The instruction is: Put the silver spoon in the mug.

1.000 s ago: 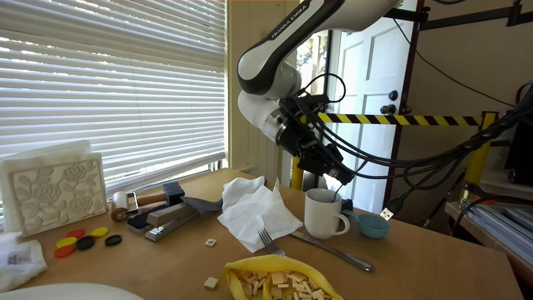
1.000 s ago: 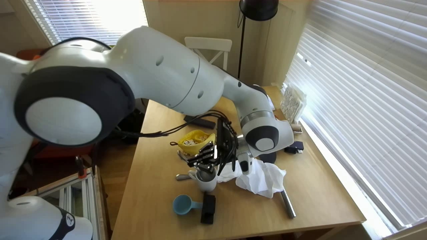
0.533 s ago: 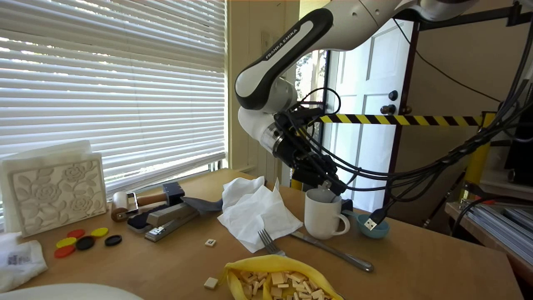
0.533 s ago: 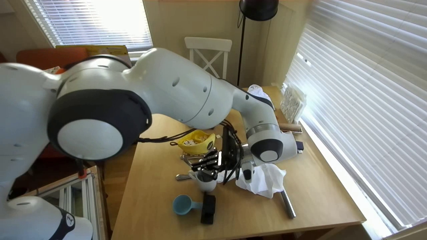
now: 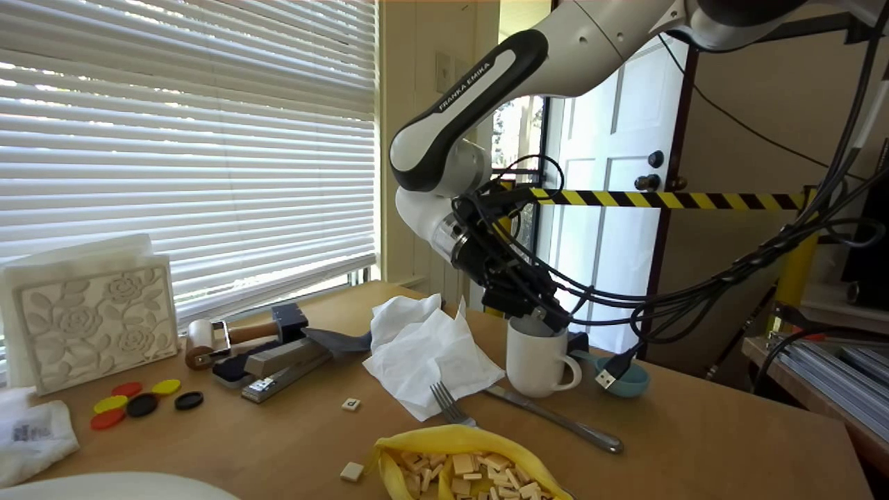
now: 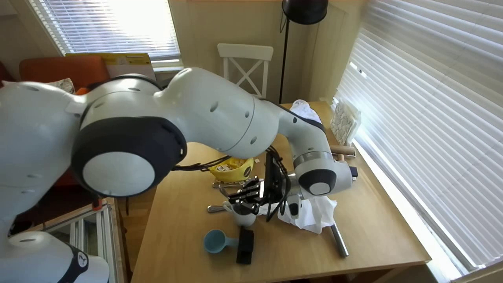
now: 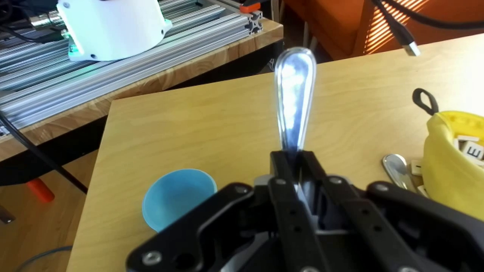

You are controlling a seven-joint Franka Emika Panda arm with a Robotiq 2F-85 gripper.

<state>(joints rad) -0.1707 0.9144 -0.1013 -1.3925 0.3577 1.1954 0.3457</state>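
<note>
Pale wooden surface [image 6: 177, 267], release close at hand

White slatted blinds [image 5: 187, 153] back the crowded surface, where the plain white ceramic mug [image 5: 535, 362] with one loop handle stands upright just beneath the black metal pincer [image 7: 293, 156]. By my reading, the step in hand is setting the slim silver metal spoon [image 7: 296, 85] down inside, then letting go. To do it well, ease straight down so the spoon settles within the mug's walls; then part the fingers [image 7: 281, 166] only a little, since a wide spread could shove the rim. Back away upward along the spoon's handle — a sideways pull might drag it out or tip the mug.

As for the pincer, it is drawn nearly closed, its fingers pinching the spoon between them. The broad handle end stands up past the fingertips; the lower part is hidden behind the pincer, so whether it touches the mug's bottom cannot be told. In both exterior views the pincer overlaps the mug's mouth, though contact with the rim is unclear. Left of the pincer in the wrist view lies a small round blue bowl [image 7: 176, 196] — probably clear of a straight climb.
</note>
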